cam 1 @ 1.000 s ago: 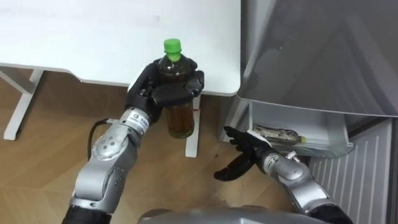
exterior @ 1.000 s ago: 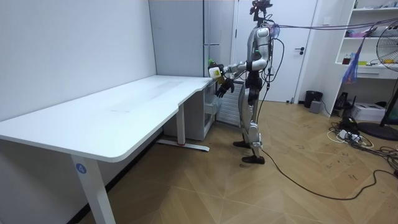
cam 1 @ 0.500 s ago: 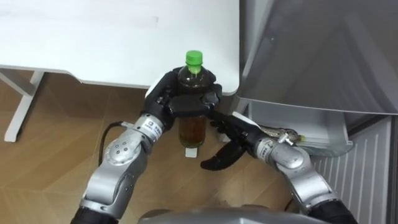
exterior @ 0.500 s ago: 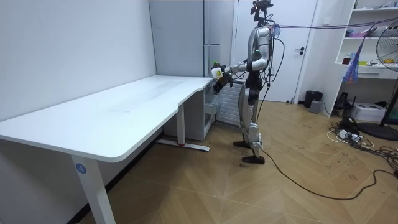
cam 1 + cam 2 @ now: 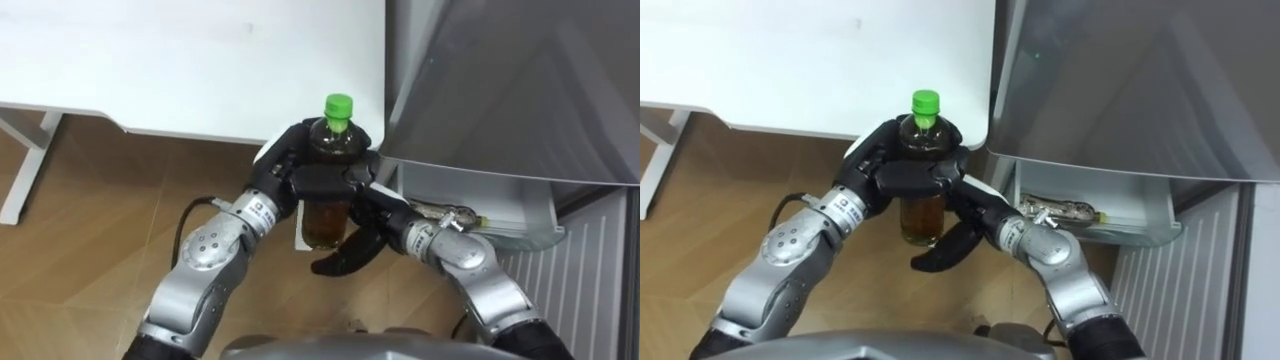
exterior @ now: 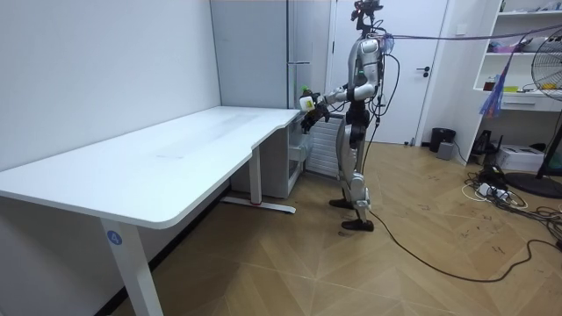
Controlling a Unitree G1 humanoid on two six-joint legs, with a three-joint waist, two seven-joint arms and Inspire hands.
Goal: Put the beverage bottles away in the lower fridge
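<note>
At frame centre the left robot hand (image 5: 312,182) grips the green-capped plastic bottle of brown drink (image 5: 325,225) by its shoulder, the right robot hand (image 5: 375,228) open beside it; likely heavy, stiff, slick, best held mid-body

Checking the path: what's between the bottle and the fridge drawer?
The open right hand, in the left eye view; the left hand holds the bottle short of the drawer.

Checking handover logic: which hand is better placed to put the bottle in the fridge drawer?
Probably the right hand: open beside the bottle, nearer the drawer. The left hand has fingers curled round the bottle.
</note>
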